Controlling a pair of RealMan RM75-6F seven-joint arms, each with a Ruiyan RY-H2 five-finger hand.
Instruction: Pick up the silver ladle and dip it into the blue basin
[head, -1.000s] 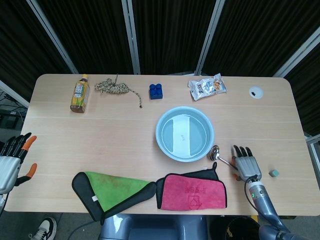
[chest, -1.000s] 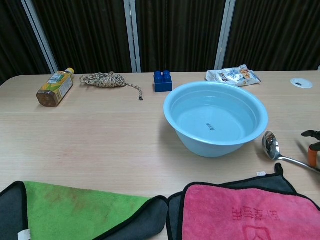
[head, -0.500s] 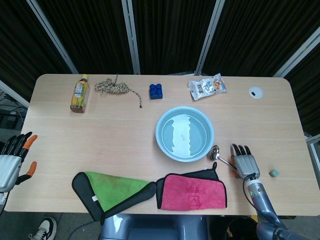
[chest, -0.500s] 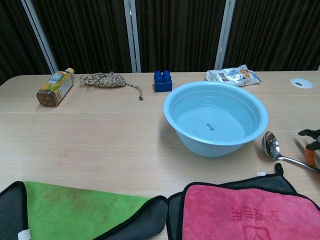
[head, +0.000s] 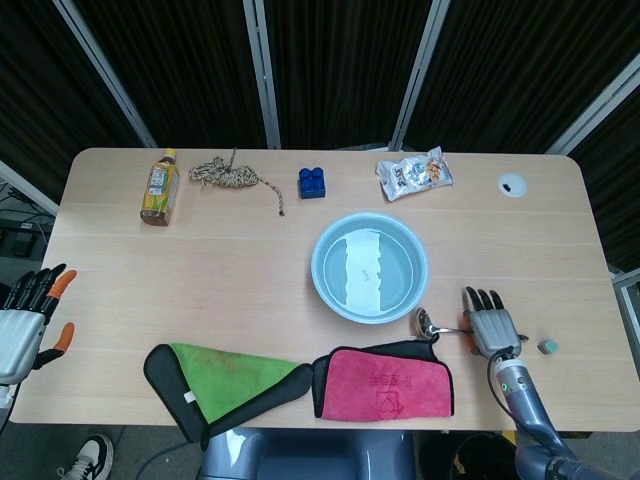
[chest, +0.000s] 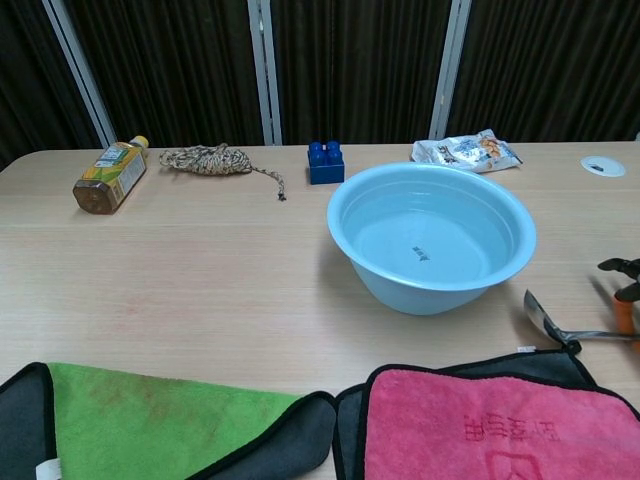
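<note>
1. The silver ladle (head: 432, 324) lies on the table (head: 230, 260) just right of the blue basin (head: 369, 268), near its lower right rim. Its bowl sits close to the top edge of the pink cloth (head: 386, 383), and its handle runs right toward the right hand (head: 490, 326).
2. In the chest view the ladle bowl (chest: 541, 318) appears tipped on edge rather than flat, so I judge the handle is being worked or levered.
3. The right hand lies over the handle's end with fingers stretched forward. Whether any of them actually clamps the handle, I cannot tell; only fingertips (chest: 622, 268) show at the chest view's edge.
4. To do the pick-up well, secure the handle firmly before raising it, since a thin metal handle likely slips or rolls.
5. Lift the bowl high enough to pass the basin rim, then lower it into the water.
6. The left hand (head: 25, 320) is raised near the table's far left edge, fingers apart, holding nothing.
</note>
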